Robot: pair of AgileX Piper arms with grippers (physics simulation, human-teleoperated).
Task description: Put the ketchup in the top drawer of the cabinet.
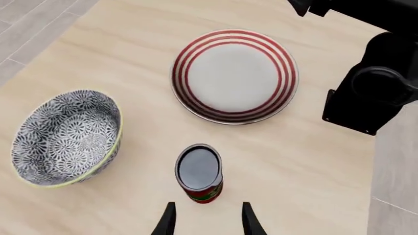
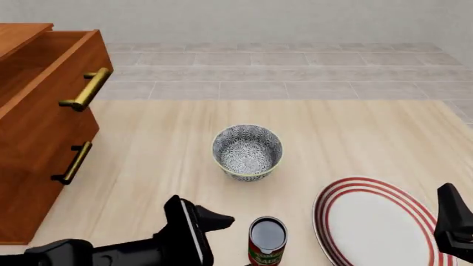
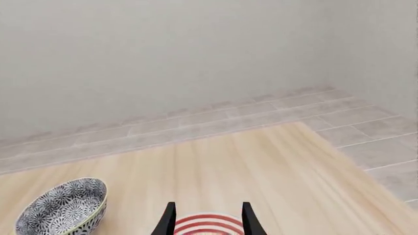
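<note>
Progress: early. Your top drawer [image 2: 52, 83] is already pulled out of the cabinet [image 2: 30, 183], so the opening step looks done. The ketchup [image 2: 267, 241] is not yet grasped and not lifted. Left for you, as I judge it: close on it, lift, carry left, drop it in the drawer.
Cabinet: far left in the front view, lower drawer [image 2: 44, 166] flush and shut.
Top drawer contents: only a strip of the inside shows from this angle, and nothing is visible in it. Can't tell you about the rest.
Left gripper [image 1: 206, 221]: jaws spread, holding nothing. In the left wrist view the ketchup stands just ahead of the fingertips, in line with the gap and not between the fingers yet. In the front view it sits just left of the ketchup.
Ketchup: upright on the table [image 2: 355, 133], near edge, between the left gripper and the plate [image 2: 373, 221], nearer side of the bowl [image 2: 247, 151].
Bowl: table centre, upright, empty in both the left wrist and front views.
Plate: right of the ketchup, flat, nothing on it.
Right gripper [image 3: 206, 220]: jaws apart, empty, parked over the plate's rim at far right, well clear of the ketchup.
</note>
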